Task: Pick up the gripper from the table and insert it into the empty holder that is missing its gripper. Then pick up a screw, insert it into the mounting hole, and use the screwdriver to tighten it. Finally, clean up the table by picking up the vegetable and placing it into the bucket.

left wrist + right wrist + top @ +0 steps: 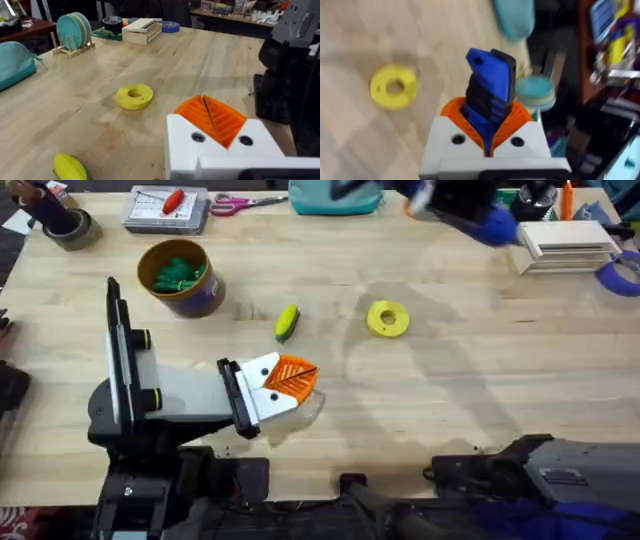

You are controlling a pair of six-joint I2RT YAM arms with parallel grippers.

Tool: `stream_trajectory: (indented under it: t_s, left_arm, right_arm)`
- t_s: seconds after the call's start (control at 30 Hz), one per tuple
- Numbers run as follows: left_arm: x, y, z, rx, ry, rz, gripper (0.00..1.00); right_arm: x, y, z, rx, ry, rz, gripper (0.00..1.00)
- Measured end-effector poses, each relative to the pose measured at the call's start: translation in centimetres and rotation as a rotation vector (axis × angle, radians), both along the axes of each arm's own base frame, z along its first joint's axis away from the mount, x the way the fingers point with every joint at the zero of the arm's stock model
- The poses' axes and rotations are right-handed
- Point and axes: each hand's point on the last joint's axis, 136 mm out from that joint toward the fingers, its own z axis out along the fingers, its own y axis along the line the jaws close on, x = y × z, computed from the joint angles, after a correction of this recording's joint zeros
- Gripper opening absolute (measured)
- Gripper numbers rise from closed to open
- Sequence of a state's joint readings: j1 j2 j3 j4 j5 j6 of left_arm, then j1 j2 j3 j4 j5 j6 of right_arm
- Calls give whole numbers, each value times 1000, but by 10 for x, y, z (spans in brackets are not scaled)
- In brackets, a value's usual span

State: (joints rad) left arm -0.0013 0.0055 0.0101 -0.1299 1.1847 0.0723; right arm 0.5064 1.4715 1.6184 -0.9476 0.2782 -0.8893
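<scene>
Here, ribbed blue screwdriver [489,95], round yellow disc [393,86]

A yellow ring-shaped disc [388,319] lies flat near the middle of the wooden table [480,390], while along the far edge sit pink-handled scissors [236,203], a teal pouch [335,197], a tape roll [68,228] at far left and a white slatted box [564,240] at far right.

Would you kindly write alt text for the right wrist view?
The right gripper, white with orange pads, is shut on a blue and black tool handle held above the wooden table. A yellow ring-shaped disc lies on the table beyond it.
</scene>
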Motion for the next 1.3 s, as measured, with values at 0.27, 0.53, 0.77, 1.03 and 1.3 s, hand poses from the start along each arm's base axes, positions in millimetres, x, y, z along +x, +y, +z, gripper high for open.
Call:
stream_trajectory:
  t_s: [0.27, 0.53, 0.77, 1.03, 1.3]
  left_arm:
    - [1, 1, 0, 1, -4, 8, 8]
    - [4, 2, 0, 4, -8, 26, 8]
    - [5, 2, 0, 5, -8, 29, 8]
    - [5, 2, 0, 5, -8, 29, 8]
    - [5, 2, 0, 5, -9, 29, 8]
  right_arm:
    - [7, -65, -59, -137, 136, -88, 26]
    - [-5, -136, -163, -244, 283, -141, 26]
    - [-28, -159, -216, -228, 359, -124, 26]
    - [-35, -155, -243, -177, 425, -91, 26]
    - [-31, -154, -250, -174, 432, -87, 480]
